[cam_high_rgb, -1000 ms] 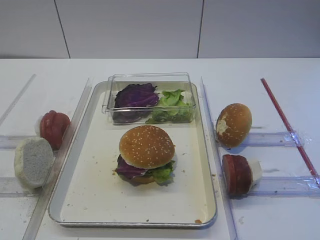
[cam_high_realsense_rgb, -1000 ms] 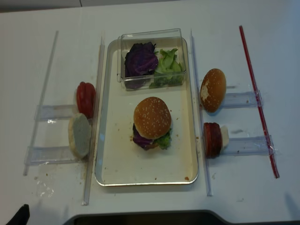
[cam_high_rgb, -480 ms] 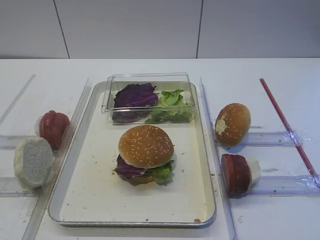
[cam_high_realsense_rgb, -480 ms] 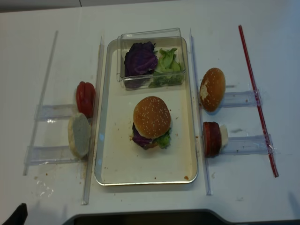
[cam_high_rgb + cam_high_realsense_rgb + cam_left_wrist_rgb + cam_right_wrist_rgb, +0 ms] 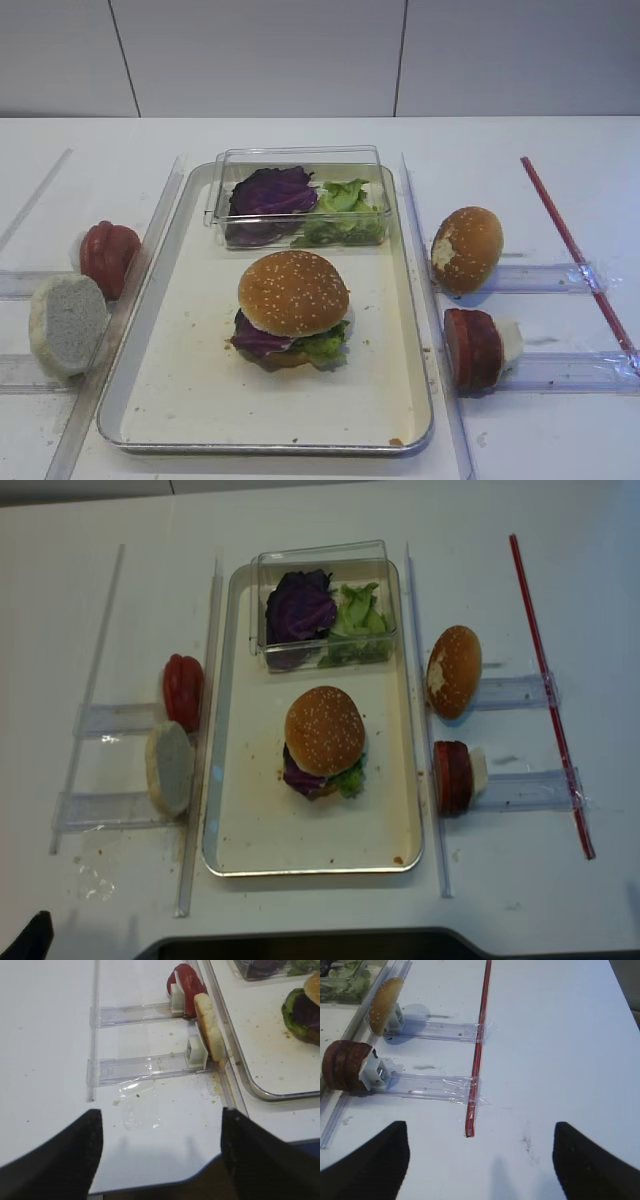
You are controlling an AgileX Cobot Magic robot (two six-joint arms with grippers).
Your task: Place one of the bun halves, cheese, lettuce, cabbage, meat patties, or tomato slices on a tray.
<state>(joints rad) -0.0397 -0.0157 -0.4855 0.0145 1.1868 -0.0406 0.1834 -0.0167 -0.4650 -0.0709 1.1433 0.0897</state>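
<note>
Tray (image 5: 405,300): sits mid-tabletop, between clear guide rails, so both arms can reach it.
Sesame bun top (image 5: 293,292): caps the stack at the tray's centre – we judge the burger assembled.
Stack: purple cabbage (image 5: 256,338) and lettuce (image 5: 325,346) poke out beneath the bun.
Clear box (image 5: 300,157): at the tray's far edge, holding spare leaves.
Spares: seeded bun (image 5: 467,248) and meat patties (image 5: 472,347) stand upright in holders off the right edge; tomato slices (image 5: 107,256) and pale bun half (image 5: 66,322) off the left.
Right gripper (image 5: 480,1160): we see it spread wide, empty, above the tabletop's near right.
Left gripper (image 5: 160,1152): also wide, empty – parked clear of the tray.
</note>
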